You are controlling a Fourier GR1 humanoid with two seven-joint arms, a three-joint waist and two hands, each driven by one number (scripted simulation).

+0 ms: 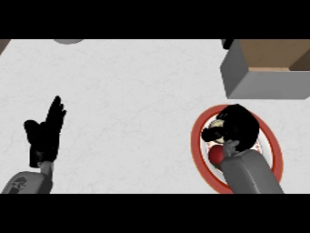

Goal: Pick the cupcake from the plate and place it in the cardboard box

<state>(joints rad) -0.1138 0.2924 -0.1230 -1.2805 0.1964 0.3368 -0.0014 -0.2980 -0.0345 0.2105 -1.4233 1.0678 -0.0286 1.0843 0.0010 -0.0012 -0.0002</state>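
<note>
While the left hand (44, 136) rested open near the bench's (130, 86) front-left edge, I saw the right hand (239, 124) curled round the cupcake (217, 124) over the red-rimmed plate (195, 136), near the far-right cardboard box (271, 84).

i think this is a kitchen. i look down on a white counter (130, 82) with faint grey marks like stone. on it sits a plate (196, 136) with a red rim, a cupcake (217, 124) shows over the plate, and a cardboard box (271, 84) stands close by.

Grey forearms (251, 175) end in black left hand (44, 136) and right hand (237, 124).
</note>
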